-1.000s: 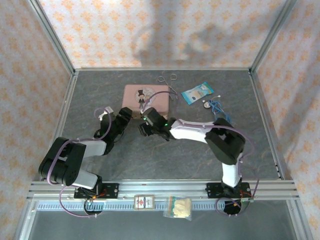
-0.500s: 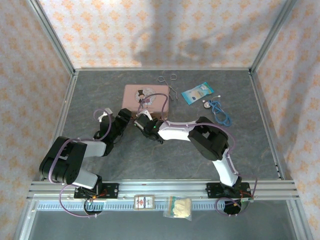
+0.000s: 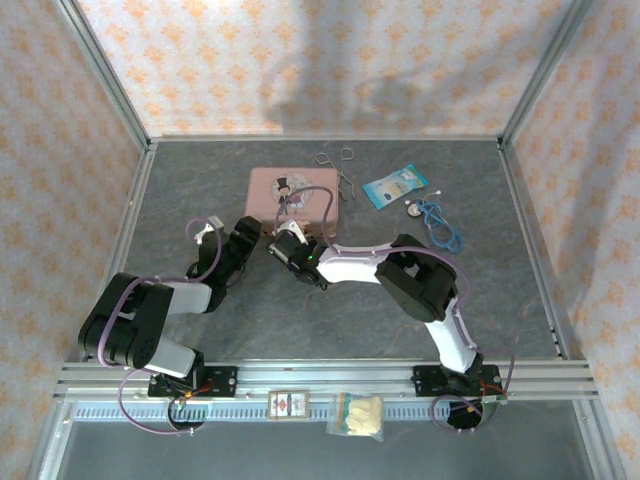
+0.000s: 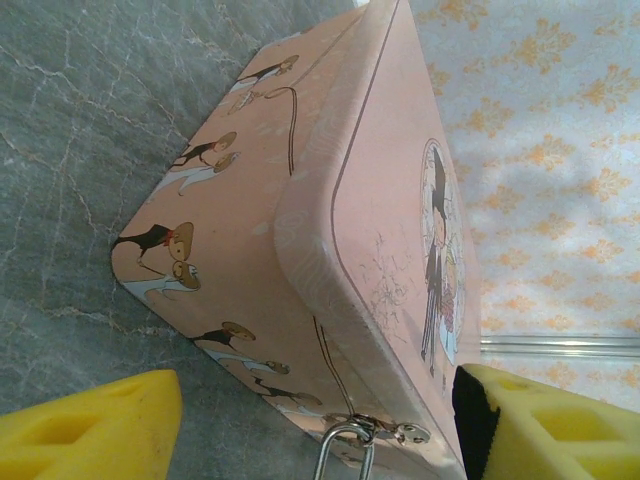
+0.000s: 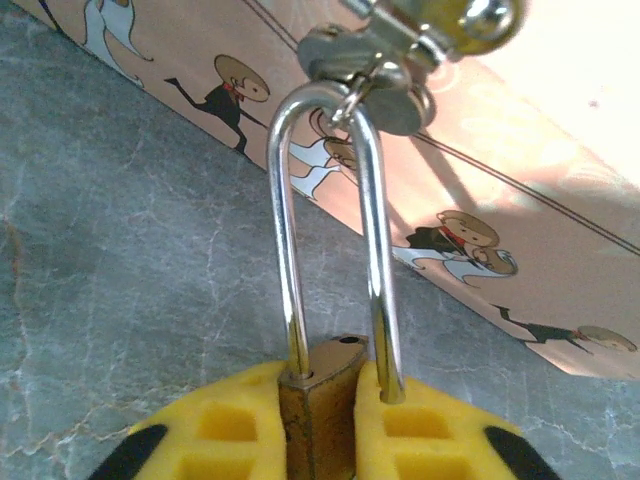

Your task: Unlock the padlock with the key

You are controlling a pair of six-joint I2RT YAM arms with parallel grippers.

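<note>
Now that the right arm has swung in from the right and drawn its fingers together over the last second, the right gripper (image 5: 320,432) is clamped on the brass body of the padlock (image 5: 318,398), one yellow pad on each side. The padlock hangs by its thin silver shackle (image 5: 372,250) from the hasp (image 5: 395,45) on the near side wall of the pink tin (image 4: 300,200), just above the grey table (image 5: 110,260). The shackle looks seated in the body at only one leg, so I judge it unlocked. My left gripper (image 4: 315,425) has not altered: its jaws are spread wide on either side of the tin's near corner, grasping nothing, and I cannot tell whether either pad touches the tin. With the lock body now steadied, the keyhole end is buried between my right pads. Neither gripper carries a key, but none is needed now; unhooking the padlock from the hasp is my next concern.
</note>
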